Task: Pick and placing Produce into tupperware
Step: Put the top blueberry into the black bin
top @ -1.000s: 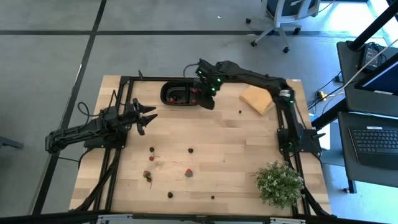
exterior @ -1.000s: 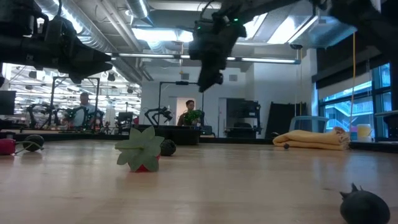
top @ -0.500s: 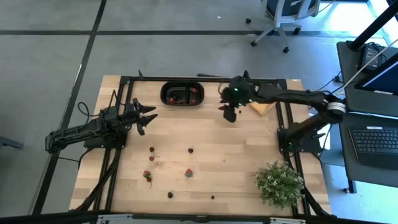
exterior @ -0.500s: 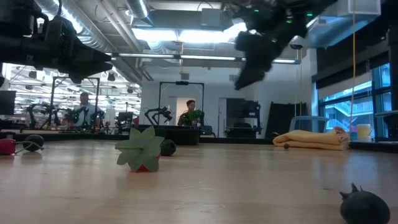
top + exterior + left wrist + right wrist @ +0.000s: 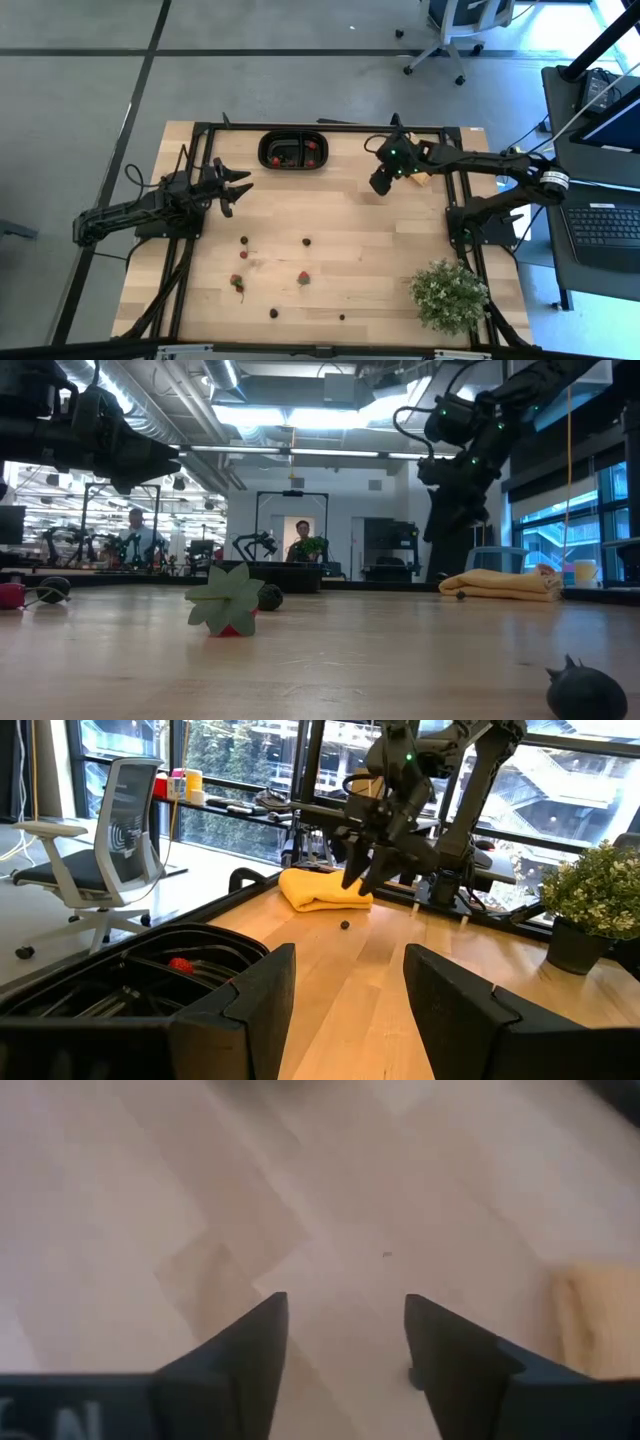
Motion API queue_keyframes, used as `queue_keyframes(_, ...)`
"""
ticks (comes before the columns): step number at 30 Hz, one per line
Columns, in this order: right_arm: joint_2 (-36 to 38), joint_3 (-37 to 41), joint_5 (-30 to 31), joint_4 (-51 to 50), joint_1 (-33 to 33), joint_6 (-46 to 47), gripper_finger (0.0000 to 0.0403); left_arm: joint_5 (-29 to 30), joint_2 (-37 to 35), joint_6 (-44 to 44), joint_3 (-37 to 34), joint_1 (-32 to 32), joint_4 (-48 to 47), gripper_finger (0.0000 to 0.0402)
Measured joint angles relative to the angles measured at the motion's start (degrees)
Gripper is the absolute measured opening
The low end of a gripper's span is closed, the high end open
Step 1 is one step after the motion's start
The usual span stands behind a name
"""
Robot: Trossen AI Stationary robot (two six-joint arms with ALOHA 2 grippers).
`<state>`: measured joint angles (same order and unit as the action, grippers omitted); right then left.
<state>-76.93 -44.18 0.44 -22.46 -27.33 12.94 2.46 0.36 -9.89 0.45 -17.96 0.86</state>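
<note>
Apart from a few white letters on the right end effector, no readable text, label, brand, number or sign anywhere.

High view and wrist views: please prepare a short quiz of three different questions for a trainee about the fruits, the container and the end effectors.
1. True or false: the black oval plastic container is empty.
2. Which end effector is beside the yellow folded cloth: A left, B right?
3. Fill in: both end effectors are open and hold ____.

Key: 1 false, red fruits lie inside. 2 B, the right end effector; the left end effector waits at the left. 3 nothing.
</note>
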Motion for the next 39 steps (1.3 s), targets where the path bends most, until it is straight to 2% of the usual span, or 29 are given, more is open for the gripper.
queue_keyframes(3, -0.02, 0.47, 3.05, -0.09, -0.98, 0.38, 0.0239, 0.0, 0.0, -0.01, 0.0, -0.01, 0.0, 0.0182)
queue_keyframes(6, 0.0, 0.47, 3.59, -0.03, -1.55, 0.38, 0.0264, 0.0, 0.0, -0.04, 0.0, -0.01, 0.0, 0.0182)
queue_keyframes(8, 0.0, 0.47, 3.63, -1.06, -1.56, 0.69, 0.0275, 0.01, 0.0, -0.04, 0.0, -0.01, 0.0, 0.0182)
queue_keyframes(12, -1.21, 0.45, 4.45, -3.11, -1.79, 7.03, 0.0281, 0.02, -0.02, -0.04, 0.02, 0.0, 0.0, 0.0182)
queue_keyframes(32, -15.59, 0.26, 4.09, -3.42, -2.15, 8.07, 0.0246, 0.04, 0.0, -0.24, 0.02, 0.0, 0.0, 0.0182)
queue_keyframes(39, -16.64, 0.15, 4.23, -3.45, -2.19, 7.77, 0.0209, 0.04, 0.0, -0.09, -0.01, -0.02, 0.0, 0.0182)
